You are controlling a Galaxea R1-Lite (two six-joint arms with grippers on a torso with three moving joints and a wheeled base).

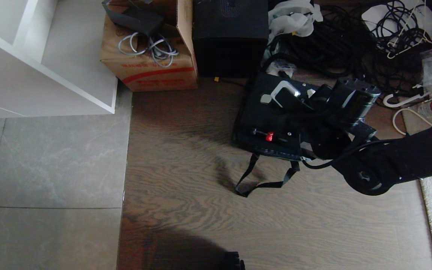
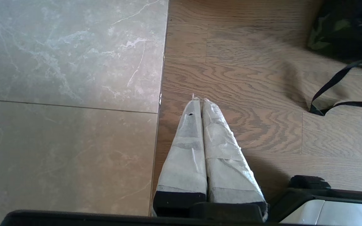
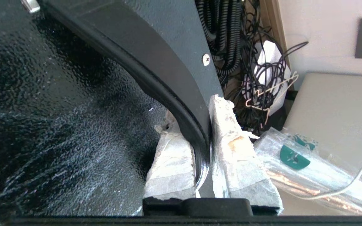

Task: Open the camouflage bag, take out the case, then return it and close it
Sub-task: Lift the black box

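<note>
right arm (image 1: pixel 351 123) hides case's (image 1: pixel 264 112) far side; camo bag (image 2: pixel 341 34) cut off by frame edge.

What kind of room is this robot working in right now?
Probably a storeroom or workshop corner of an indoor space. A brown cardboard box holding cables stands on bare wood flooring, with tangled black cords along the wall and white shelving on grey tile.

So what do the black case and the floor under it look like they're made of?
The case looks like hard plastic or coated metal: black, pebbled, slightly glossy, with a smooth handle held by the right gripper. The floor looks like matte wood plank, with wavy grain.
</note>
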